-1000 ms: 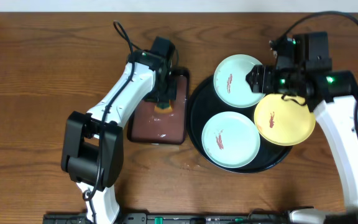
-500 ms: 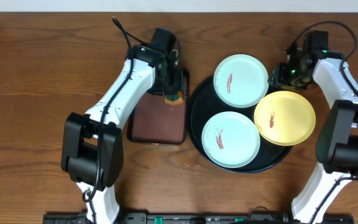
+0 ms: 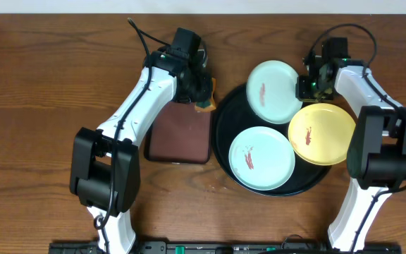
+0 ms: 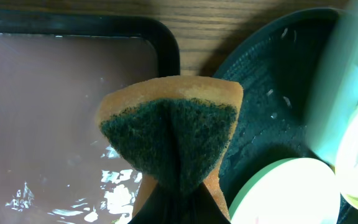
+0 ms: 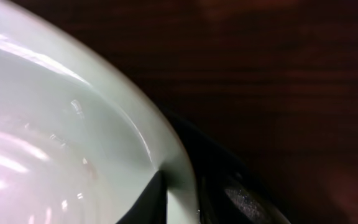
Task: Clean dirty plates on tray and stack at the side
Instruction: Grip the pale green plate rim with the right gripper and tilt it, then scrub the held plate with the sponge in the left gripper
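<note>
Mint far plate (image 3: 273,92) now tipped up at tray (image 3: 220,134) far rim; R jaws closing on its edge; lay flat 0.5 s ago | L jaws clenched on sponge (image 4: 173,134); shifted fm maroon tray (image 3: 178,137) twd tray | scrub likely next

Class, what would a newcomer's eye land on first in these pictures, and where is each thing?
The round black tray at centre-right, carrying the far mint plate, near mint plate and yellow plate, all red-smeared. The right claw is closing on the far mint plate's rim; the left claw grips a folded orange-and-green sponge at the corner of the maroon-lined tray.
</note>
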Robot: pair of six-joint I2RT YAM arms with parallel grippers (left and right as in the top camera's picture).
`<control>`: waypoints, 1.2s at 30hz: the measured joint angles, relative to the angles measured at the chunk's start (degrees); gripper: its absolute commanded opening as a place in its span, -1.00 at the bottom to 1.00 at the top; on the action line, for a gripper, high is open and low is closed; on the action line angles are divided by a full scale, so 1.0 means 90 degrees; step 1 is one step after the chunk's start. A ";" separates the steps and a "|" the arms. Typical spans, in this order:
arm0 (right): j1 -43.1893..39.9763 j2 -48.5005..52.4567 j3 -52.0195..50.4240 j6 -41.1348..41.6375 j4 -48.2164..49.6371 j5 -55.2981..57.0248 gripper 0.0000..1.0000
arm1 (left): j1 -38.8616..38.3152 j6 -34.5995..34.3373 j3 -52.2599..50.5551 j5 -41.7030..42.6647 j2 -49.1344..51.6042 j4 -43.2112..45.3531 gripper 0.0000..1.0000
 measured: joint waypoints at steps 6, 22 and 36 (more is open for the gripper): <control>0.0216 -0.0109 0.0061 -0.0114 -0.0340 0.0148 -0.98 | -0.0226 -0.0032 0.0000 0.0017 0.0000 0.0335 -0.85; 0.0474 -0.0153 0.0070 0.0284 -0.1037 0.0440 -0.14 | -0.0612 -0.0141 0.0000 0.0017 0.0000 0.0639 -0.85; 0.0469 -0.0347 -0.0185 0.0537 -0.0243 0.0306 -0.50 | -0.0942 -0.0185 0.0000 0.0012 0.0000 0.1566 -0.85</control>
